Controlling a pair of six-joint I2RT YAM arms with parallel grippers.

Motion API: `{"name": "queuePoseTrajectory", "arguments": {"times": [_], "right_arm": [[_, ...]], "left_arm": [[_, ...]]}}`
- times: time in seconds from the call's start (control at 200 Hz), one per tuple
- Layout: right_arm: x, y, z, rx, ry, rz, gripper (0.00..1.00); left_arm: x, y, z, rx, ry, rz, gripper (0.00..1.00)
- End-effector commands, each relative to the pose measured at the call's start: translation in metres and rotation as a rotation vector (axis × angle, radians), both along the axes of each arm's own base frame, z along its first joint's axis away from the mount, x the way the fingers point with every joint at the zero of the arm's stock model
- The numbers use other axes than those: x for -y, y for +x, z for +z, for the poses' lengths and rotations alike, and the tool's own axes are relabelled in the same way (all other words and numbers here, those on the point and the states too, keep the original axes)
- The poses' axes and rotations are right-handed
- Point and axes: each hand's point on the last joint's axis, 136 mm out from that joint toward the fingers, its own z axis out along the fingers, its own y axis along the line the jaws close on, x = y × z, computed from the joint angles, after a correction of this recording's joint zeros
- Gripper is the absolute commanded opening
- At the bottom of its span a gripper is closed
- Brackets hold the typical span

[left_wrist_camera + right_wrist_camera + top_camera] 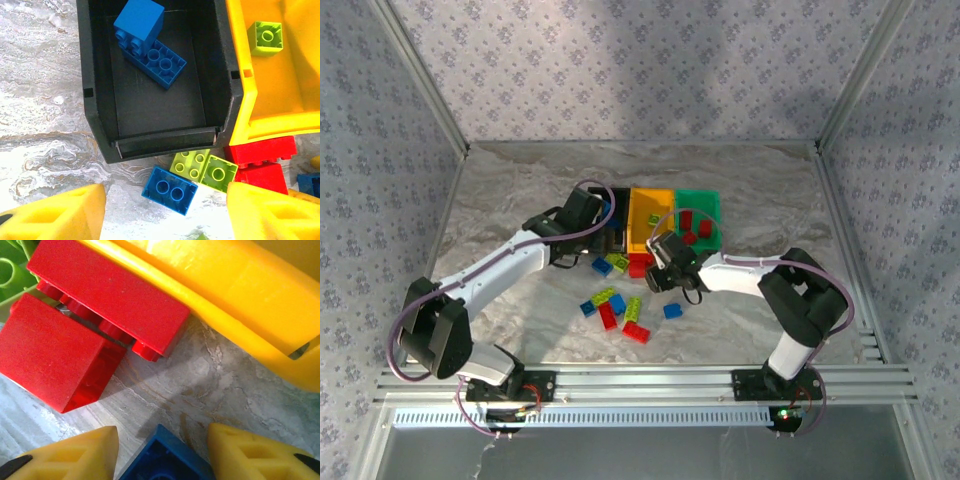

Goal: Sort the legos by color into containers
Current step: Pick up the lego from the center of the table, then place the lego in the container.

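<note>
My left gripper (pixel 166 210) (pixel 588 232) hangs open over a blue lego (pixel 169 189) lying just outside the black container (pixel 87 75), which holds two blue legos (pixel 155 57). Lime legos (pixel 205 167) and red legos (pixel 260 160) lie beside it. The yellow container (pixel 250 100) (pixel 645 205) holds a lime lego (pixel 265 37). My right gripper (pixel 162 440) (pixel 667 265) is open around another blue lego (pixel 167 460), with table showing between it and the left finger. Two red legos (pixel 107 290) lie ahead by the yellow container (pixel 240 295). The green container (pixel 700 200) holds red legos (pixel 687 222).
A loose cluster of several blue, lime and red legos (pixel 617 310) lies on the marble table (pixel 520 190) in front of the containers, with one blue lego (pixel 672 311) further right. Patterned walls enclose the table, and a metal rail (pixel 640 380) runs along the near edge.
</note>
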Motion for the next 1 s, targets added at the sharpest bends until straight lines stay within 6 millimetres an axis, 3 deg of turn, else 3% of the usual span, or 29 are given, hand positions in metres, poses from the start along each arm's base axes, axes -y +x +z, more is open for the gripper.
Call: {"name": "queuePoseTrajectory", "arguments": {"times": [0.0, 0.21, 0.46, 0.535, 0.625, 0.65, 0.855, 0.995], "right_arm": [[0.007, -0.006, 0.002, 0.005, -0.046, -0.020, 0.46], [-0.001, -0.005, 0.023, 0.053, -0.060, -0.031, 0.37], [-0.028, 0.008, 0.080, 0.131, 0.017, -0.012, 0.38], [-0.042, 0.018, 0.096, 0.153, 0.055, 0.001, 0.38], [-0.061, 0.032, 0.102, 0.154, 0.070, 0.015, 0.38], [-0.071, 0.041, 0.116, 0.174, 0.095, 0.017, 0.39], [-0.121, 0.083, 0.123, 0.185, 0.118, 0.054, 0.41], [-0.143, 0.103, 0.127, 0.181, 0.122, 0.061, 0.57]], "left_arm": [[-0.004, 0.002, 0.010, 0.042, -0.006, 0.008, 0.65], [-0.007, -0.002, -0.001, 0.023, 0.005, 0.001, 0.64], [-0.019, -0.013, -0.005, 0.035, -0.009, 0.017, 0.64], [-0.026, -0.016, -0.004, 0.046, -0.015, 0.034, 0.64], [-0.034, -0.021, -0.005, 0.048, -0.029, 0.059, 0.64], [-0.036, -0.023, -0.007, 0.043, -0.031, 0.064, 0.65], [-0.051, -0.040, -0.013, 0.009, -0.030, 0.097, 0.64], [-0.058, -0.048, -0.012, 0.002, -0.045, 0.106, 0.64]]}}
